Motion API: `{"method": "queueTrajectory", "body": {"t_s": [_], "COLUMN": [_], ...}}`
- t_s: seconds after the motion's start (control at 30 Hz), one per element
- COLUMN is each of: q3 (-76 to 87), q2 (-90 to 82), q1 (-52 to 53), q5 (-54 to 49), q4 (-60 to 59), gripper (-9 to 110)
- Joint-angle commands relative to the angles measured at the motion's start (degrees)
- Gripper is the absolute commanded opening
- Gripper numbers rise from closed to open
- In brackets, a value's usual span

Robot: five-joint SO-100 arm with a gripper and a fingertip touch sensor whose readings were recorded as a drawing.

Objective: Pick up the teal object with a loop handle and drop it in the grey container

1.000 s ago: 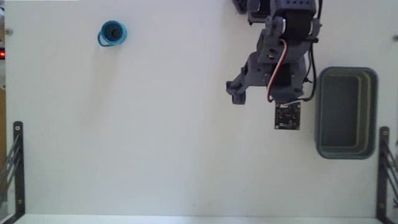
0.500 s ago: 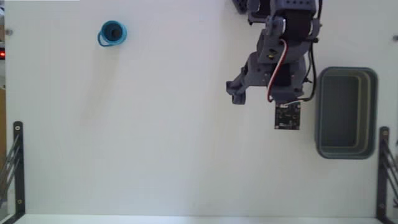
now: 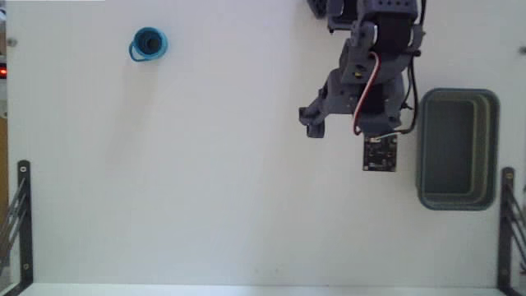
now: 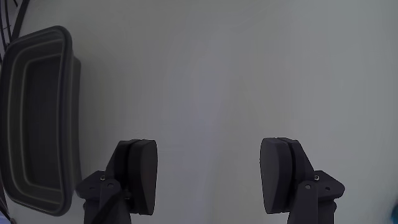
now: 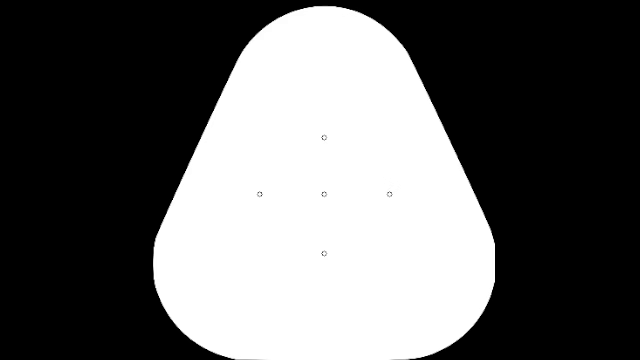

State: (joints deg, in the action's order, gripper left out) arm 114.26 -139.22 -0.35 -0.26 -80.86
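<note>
The teal object with a loop handle [image 3: 149, 43] stands on the white table at the far upper left of the fixed view, its loop pointing lower left. The grey container [image 3: 422, 148] lies at the right edge, nothing showing inside it. My gripper [image 3: 339, 122] hangs just left of the container and far to the right of the teal object. In the wrist view the gripper [image 4: 208, 146] is open, its two dark fingers wide apart over bare table with nothing between them. The container [image 4: 75, 112] sits at that view's left edge. The teal object just shows at the wrist view's lower right corner.
Black metal brackets stand at the table's lower left [image 3: 22, 215] and lower right [image 3: 506, 222] edges. The arm's base [image 3: 370, 12] is at the top edge. A white table surface [image 3: 214, 164] stretches between the teal object and the gripper.
</note>
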Motion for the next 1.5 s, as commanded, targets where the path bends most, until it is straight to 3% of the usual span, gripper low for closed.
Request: {"method": "queueTrajectory", "body": {"t_s": [0.0, 0.37, 1.47], "q3": [0.3, 0.3, 0.3], "q2": [-2.9, -2.9, -2.9], "q1": [0.4, 4.9, 46.4], "q5": [0.3, 0.3, 0.3], "q4": [-1.1, -1.1, -1.1], "gripper": [110, 110, 110]}}
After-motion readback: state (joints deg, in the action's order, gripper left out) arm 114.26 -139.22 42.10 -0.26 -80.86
